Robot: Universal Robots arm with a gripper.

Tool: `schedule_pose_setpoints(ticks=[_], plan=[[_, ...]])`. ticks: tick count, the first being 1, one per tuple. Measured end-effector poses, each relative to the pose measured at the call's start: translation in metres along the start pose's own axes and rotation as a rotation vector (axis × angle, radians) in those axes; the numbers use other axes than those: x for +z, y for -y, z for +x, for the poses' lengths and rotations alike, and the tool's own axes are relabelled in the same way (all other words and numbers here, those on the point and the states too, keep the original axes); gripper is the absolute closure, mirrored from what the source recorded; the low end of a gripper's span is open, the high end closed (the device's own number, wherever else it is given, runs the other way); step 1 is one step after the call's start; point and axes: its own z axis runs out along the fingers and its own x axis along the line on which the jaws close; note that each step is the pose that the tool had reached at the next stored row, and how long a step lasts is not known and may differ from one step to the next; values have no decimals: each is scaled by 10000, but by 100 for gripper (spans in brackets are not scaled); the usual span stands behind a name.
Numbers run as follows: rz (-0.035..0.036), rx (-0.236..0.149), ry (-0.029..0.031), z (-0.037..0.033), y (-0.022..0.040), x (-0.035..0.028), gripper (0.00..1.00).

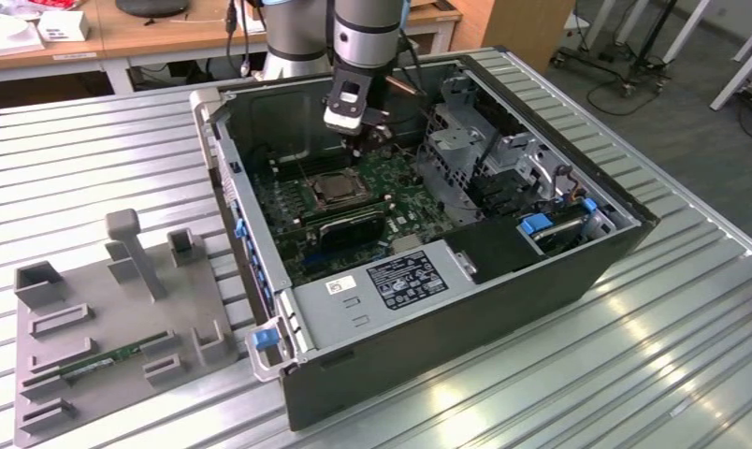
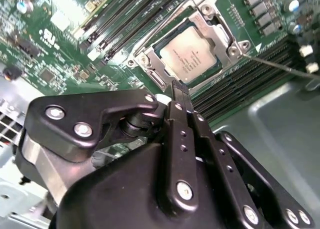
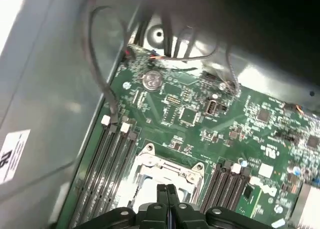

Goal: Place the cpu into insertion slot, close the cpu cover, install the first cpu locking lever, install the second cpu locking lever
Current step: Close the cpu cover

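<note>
Cpu (image 2: 192, 54) seated, cover (image 2: 150, 64) down over it. One lever (image 2: 280, 65) sticks out loose, so levers prob. left to do. Jaws pinched together, empty, just above cover.

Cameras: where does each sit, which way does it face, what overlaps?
Exterior view: off the arm, high up, looking down into the open computer case on the table; the arm reaches in from above.
First wrist view: on the wrist, looking past the gripper at the motherboard.
Second wrist view: on the wrist, looking past the gripper at the cpu in its socket.
Shared: both wrist views show the gripper tip and the socket.
</note>
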Motion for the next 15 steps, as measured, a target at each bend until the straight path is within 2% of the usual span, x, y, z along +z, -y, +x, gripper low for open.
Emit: schedule_pose_setpoints(ticks=[6,15], plan=[[34,-1063,-33,0,0,5,89],[36,-1145,-36,0,0,5,89]])
